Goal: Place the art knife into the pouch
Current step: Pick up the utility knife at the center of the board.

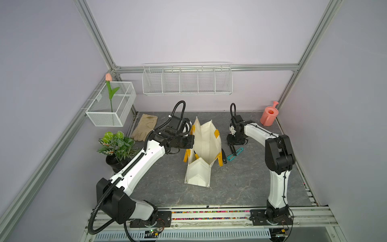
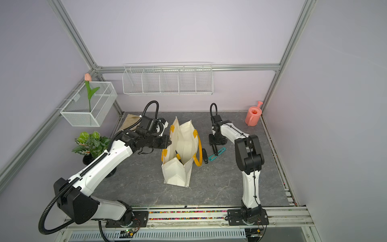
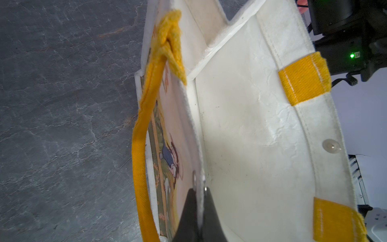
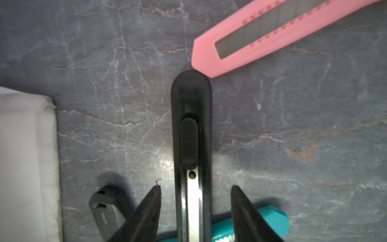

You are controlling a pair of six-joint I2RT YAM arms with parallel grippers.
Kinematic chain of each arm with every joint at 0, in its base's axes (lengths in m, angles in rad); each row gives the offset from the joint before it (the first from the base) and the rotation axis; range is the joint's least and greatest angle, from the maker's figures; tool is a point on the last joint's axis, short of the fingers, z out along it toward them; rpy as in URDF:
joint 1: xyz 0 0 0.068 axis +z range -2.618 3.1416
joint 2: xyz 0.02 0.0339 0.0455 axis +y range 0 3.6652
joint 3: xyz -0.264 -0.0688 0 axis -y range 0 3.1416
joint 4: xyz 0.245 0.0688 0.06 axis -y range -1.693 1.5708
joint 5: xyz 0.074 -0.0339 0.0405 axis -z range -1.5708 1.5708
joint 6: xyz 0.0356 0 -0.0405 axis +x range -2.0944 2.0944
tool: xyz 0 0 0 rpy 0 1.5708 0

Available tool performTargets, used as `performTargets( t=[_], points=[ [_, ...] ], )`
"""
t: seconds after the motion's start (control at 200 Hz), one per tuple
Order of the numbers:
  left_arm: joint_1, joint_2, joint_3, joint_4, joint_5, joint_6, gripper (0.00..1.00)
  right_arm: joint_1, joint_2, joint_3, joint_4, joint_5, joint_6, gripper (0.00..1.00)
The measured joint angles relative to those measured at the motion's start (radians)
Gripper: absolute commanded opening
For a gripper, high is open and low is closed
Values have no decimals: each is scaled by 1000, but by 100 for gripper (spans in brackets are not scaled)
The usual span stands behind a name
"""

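Right gripper (image 4: 195,188): part open, jaws astride the art knife (image 4: 189,109) with gaps on both sides, nothing held; likely squared up for a clean pinch.
Left gripper (image 3: 199,189): clamped on the pouch (image 3: 240,136) rim, probably to hold its mouth open.
Pouch: standing on the table (image 1: 240,184), near the art knife.
Art knife: black, outside the pouch, lying across a teal knife (image 4: 270,218).

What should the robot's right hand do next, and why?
Probably close the right gripper on the black knife. Its jaws stand on either side of the knife with gaps showing, so nothing is held yet. The left gripper pinches the pouch at its rim, holding it open and ready.
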Motion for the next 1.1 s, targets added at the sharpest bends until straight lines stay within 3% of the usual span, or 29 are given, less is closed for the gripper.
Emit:
performTargets(
  t=[0.46,0.595,0.72,1.1],
  points=[
    [0,0,-3,6,4,0,0,5,65,48,-111,36,-53,53],
    [0,0,-3,6,4,0,0,5,70,54,-124,27,-66,40],
    [0,0,-3,6,4,0,0,5,72,60,-131,20,-85,18],
    [0,0,-3,6,3,0,0,7,-7,60,-176,17,-87,17]
  ],
)
